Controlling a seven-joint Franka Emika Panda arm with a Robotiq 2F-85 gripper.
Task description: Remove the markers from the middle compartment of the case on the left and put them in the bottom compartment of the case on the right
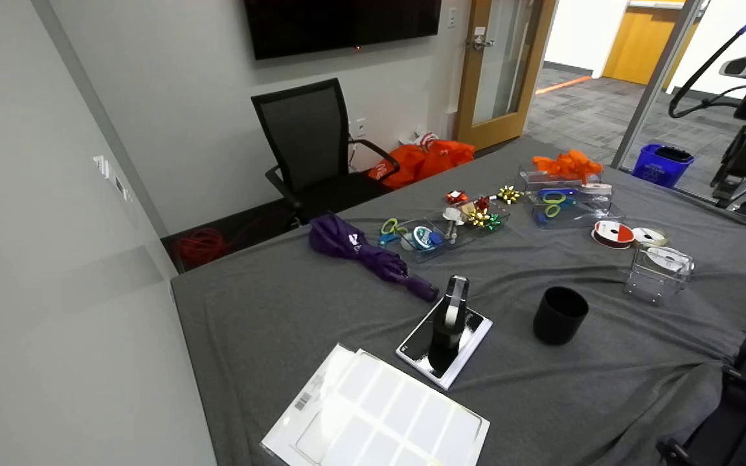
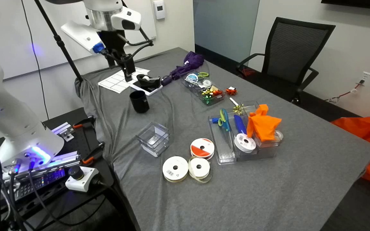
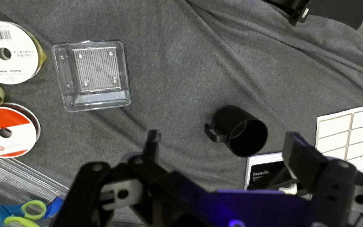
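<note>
1. The right-hand case [image 2: 222, 147], judged to be the destination, is seen at five o'clock from the left-hand case [image 2: 216, 101] in an exterior view.
2. The gripper [image 3: 222, 137] is spread wide, nothing held; for the likely approach, it is best brought over the left-hand case, then lowered slowly so the bows [image 2: 208, 92] are not snagged.
3. The markers cannot be made out; their place and look cannot be told.

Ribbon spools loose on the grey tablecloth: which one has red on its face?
The spool nearest the orange cloth: red marks its white face; the other two loose spools show none.
</note>
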